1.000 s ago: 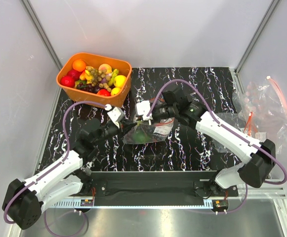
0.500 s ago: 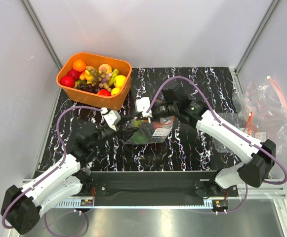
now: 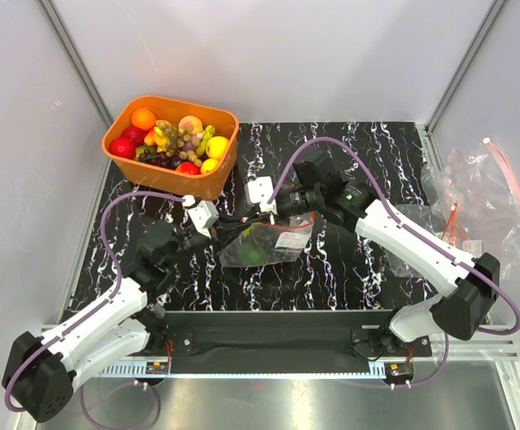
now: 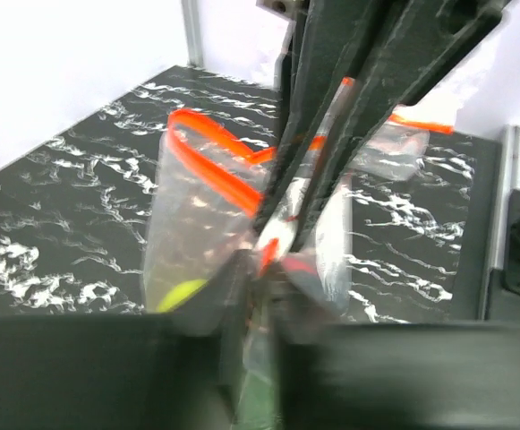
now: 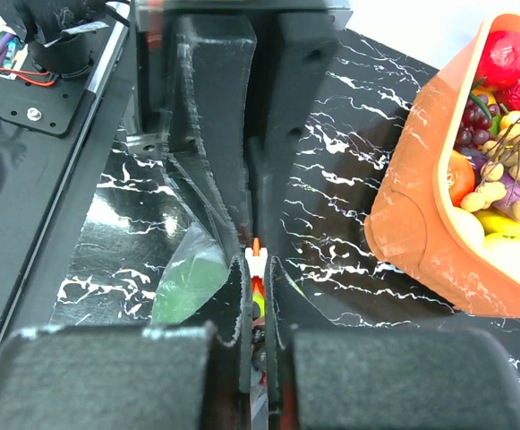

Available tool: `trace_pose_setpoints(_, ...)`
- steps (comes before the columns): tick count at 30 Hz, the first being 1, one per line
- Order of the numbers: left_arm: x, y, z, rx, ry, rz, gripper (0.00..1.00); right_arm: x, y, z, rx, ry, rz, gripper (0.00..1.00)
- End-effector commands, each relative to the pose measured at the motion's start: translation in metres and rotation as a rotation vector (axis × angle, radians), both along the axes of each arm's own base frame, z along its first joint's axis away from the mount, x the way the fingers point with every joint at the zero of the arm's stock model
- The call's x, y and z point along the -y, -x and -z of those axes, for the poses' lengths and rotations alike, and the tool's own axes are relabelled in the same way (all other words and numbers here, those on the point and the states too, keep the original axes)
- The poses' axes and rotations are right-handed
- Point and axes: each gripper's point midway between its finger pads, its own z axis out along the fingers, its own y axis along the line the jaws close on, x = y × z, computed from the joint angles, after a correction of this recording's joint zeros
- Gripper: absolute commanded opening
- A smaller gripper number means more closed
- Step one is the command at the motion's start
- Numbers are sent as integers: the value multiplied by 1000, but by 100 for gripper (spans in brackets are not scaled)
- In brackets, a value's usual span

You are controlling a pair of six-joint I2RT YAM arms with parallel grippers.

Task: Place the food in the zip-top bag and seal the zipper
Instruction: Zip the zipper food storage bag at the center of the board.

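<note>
Now left jaws, right jaws both clamped on zip-top bag [image 3: 282, 242] near zipper [image 4: 215, 166].

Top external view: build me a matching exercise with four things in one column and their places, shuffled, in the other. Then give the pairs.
Things
1. orange basket
2. zip-top bag
3. pile of spare clear bags
4. green piece

Places
A. off the marbled mat, on the right side
B. at the mat's far-left corner
C. inside the clear bag
D. near the middle of the mat

Pairs: 1-B, 2-D, 3-A, 4-C
</note>
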Motion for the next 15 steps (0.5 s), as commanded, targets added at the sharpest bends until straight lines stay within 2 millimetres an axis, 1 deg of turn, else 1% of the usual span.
trace_pose_setpoints(1, 4, 0, -30, 87, 43, 30, 3, -3, 13, -42, 57, -93, -51, 0)
trace_pose_setpoints(2, 4, -1, -28, 78, 40, 25, 0, -2, 12, -41, 58, -88, -48, 0)
trace_pose_setpoints(6, -2, -3, -27, 80, 48, -20, 0, 0, 8, -33, 62, -58, -29, 0)
trace_pose_setpoints(7, -7, -4, -26, 81, 54, -45, 0, 1, 6, -29, 59, -46, -15, 0)
trace_pose_setpoints(10, -15, -4, -33, 100, 101, -89, 0, 3, 2, -20, 55, -19, 4, 0)
trace_pose_setpoints(11, -17, -4, -29, 95, 103, -101, 0, 4, 1, -17, 54, -13, 9, 0)
trace_pose_setpoints(13, -22, -5, -31, 92, 116, -130, 0, 4, 1, -14, 48, -2, 14, 0)
trace_pose_setpoints(15, -25, -6, -26, 73, 109, -145, 0, 7, -5, -10, 57, 12, 41, 0)
